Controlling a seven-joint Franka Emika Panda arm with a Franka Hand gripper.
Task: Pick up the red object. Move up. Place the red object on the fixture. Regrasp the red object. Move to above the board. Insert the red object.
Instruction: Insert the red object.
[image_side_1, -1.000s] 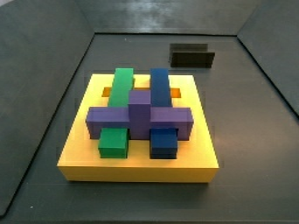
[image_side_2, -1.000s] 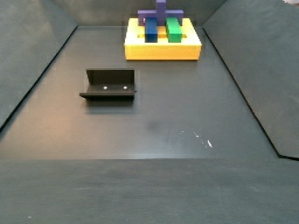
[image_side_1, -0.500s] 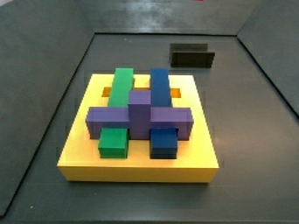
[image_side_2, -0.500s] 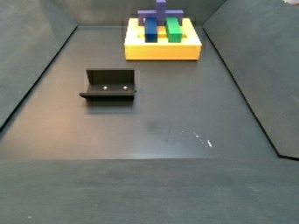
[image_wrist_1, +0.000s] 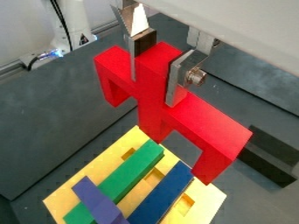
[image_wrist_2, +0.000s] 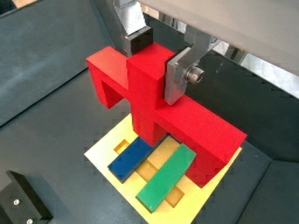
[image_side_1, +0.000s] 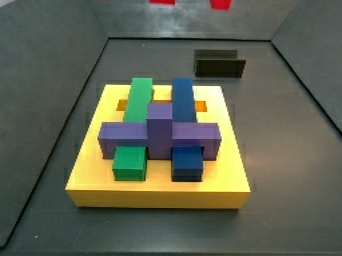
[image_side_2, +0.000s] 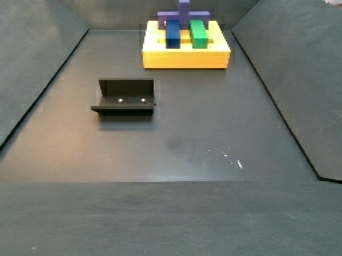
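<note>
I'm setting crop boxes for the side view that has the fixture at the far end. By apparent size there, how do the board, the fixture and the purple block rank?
Largest to smallest as they look:
1. the board
2. the purple block
3. the fixture, though it sits farther from the camera, so it may look smaller than it is.
The gripper holds the red object above the board.

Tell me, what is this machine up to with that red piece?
The robot arm's gripper is shut on the red object, holding it in the air above the board, a yellow slab carrying green, blue and purple blocks. In a side view only the red piece's bottom edge peeks in at the top of the picture. The fixture sits empty on the floor. It looks ready to lower the piece into the board.
</note>
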